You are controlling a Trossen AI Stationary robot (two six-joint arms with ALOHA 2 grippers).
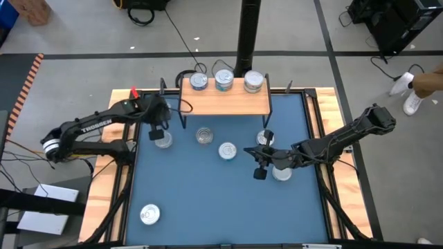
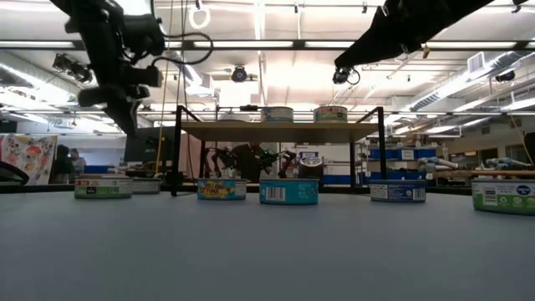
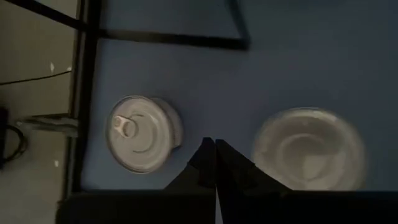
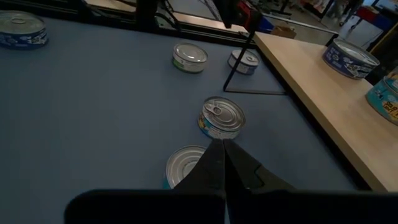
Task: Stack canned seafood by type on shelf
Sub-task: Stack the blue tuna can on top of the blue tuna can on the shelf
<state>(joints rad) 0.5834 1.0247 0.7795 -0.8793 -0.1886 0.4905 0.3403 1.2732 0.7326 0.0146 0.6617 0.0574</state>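
Hovering shut and empty — left end effector (image 1: 158,131), right end effector (image 1: 261,160), above tins (image 1: 228,150)

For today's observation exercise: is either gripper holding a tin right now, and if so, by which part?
Nothing is held. The left gripper and the right gripper are both shut on nothing, above the blue mat with tins lying nearby.

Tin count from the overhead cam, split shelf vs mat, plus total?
Round silver-topped tins on the light-wood shelf: 3
Round silver-topped tins on the blue mat: 7
Total: 10
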